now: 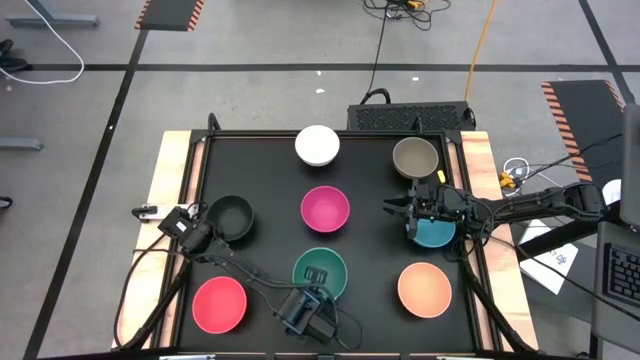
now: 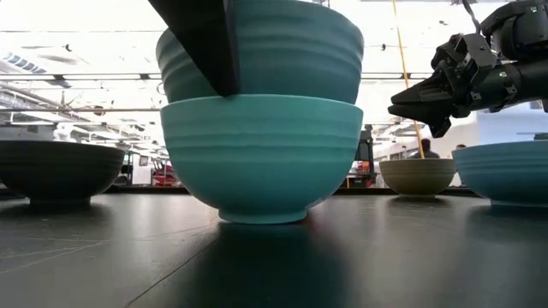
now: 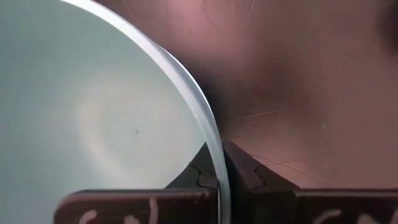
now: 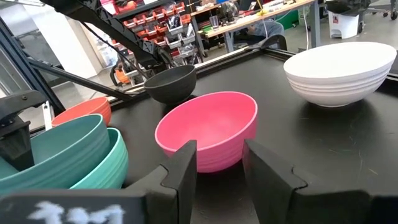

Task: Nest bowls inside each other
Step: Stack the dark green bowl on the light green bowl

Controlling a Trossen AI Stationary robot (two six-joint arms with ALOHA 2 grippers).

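The green bowl [image 1: 320, 272] was pinched at its rim by the left gripper [image 1: 316, 283]; a level, centred release was advisable. The right gripper [image 1: 397, 208] hung empty, fingers apart.

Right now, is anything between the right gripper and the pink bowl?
Nothing visible. The right gripper, open, faces the pink bowl across the black table; the white bowl sits off to the side.

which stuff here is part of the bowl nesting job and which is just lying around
Job: green bowl stack, its upper rim pinched by left gripper; white bowl; grey-brown bowl; black bowl; magenta bowl; red bowl; peach bowl; blue bowl; open right gripper above it.
Lying about: papers; white cable; yellow cable.
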